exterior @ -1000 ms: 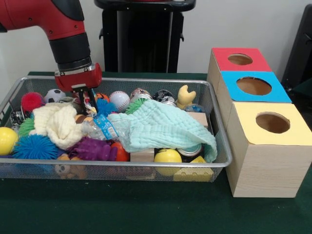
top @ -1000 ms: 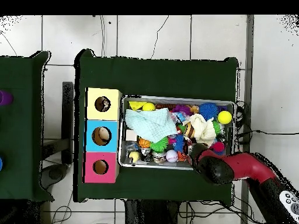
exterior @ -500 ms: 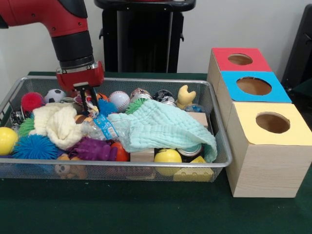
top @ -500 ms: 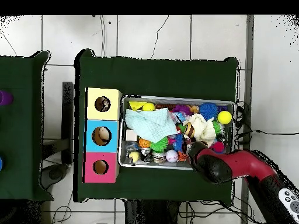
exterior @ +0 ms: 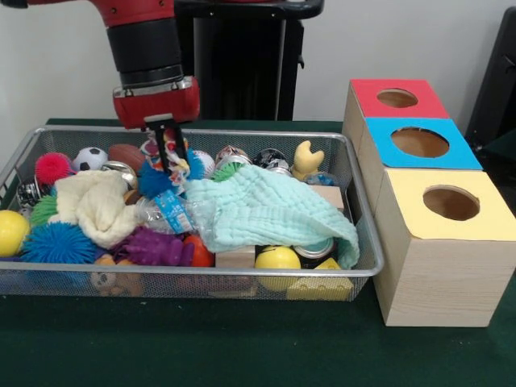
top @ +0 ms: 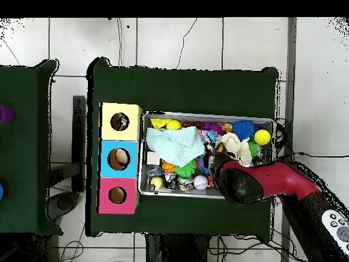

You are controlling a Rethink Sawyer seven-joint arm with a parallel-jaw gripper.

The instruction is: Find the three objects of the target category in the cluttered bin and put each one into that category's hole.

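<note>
My green table fills the near ground, its cloth bare in front. Behind the green table stands a white wall, and at its right end a black thing that I cannot make out. From above, the green table stands on a white tiled floor, with thin cables lying on the tiles beyond it. Left of the green table, apart from it, is a second green table with a purple thing at its outer edge.
</note>
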